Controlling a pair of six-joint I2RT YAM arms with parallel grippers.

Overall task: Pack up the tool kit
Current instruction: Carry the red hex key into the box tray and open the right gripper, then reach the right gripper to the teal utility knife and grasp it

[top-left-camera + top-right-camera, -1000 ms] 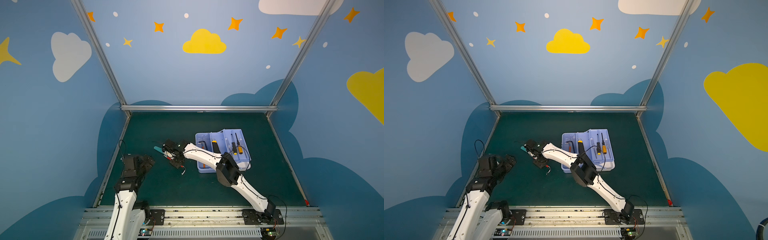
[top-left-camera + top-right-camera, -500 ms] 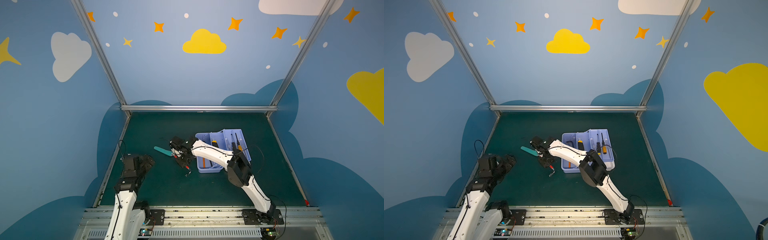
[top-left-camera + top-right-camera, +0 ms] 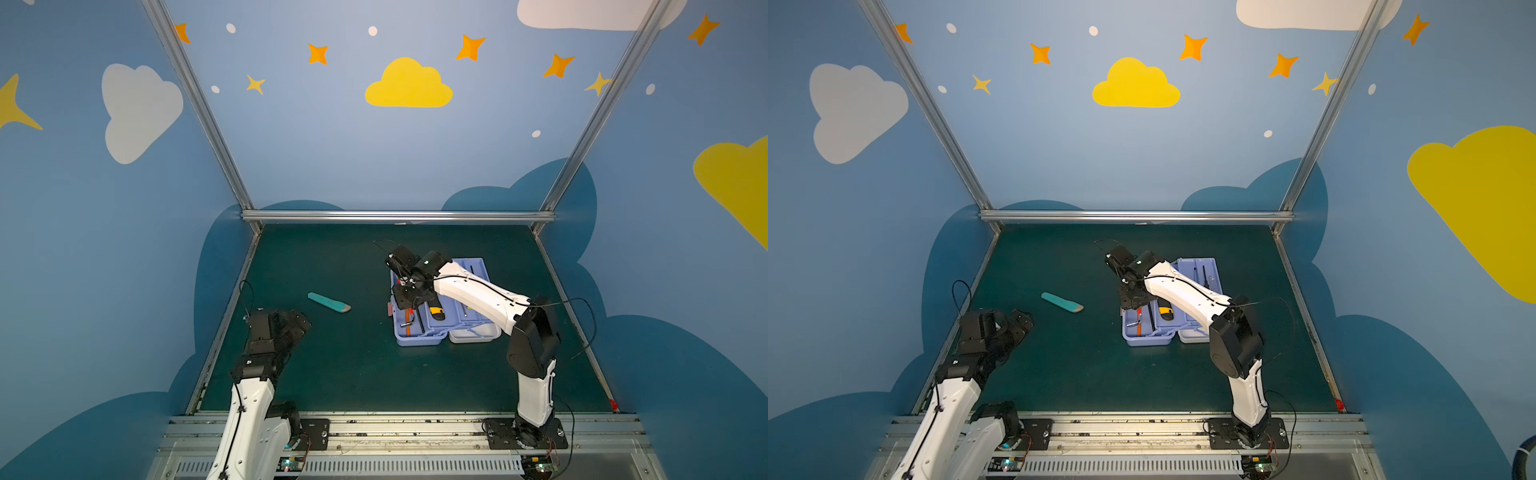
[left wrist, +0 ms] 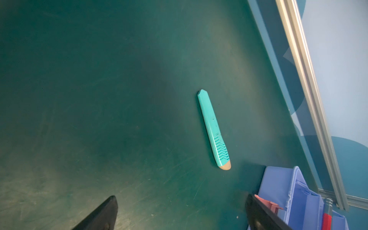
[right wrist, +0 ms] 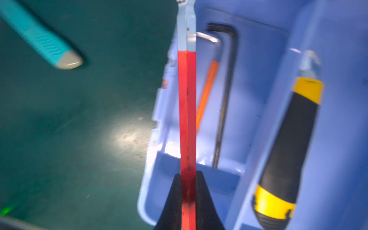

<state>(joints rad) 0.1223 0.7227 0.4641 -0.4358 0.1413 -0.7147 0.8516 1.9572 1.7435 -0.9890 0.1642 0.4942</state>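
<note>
Bench (image 3: 353,374): dark green
Tool kit (image 3: 417,340): open, right of centre on bench
Left fingers (image 4: 103,215): spread wide, empty, over bench's left side
Right fingers (image 5: 173,199): clamped on red-handled tool (image 5: 187,109), above kit's left edge
Teal knife (image 3: 329,302): flat on bench, left of kit, apart

Matt plastic knife (image 4: 213,129), glossy plastic case (image 5: 342,139), scuffed matt table (image 4: 99,99), wrench (image 5: 187,111) with bare metal head.
</note>
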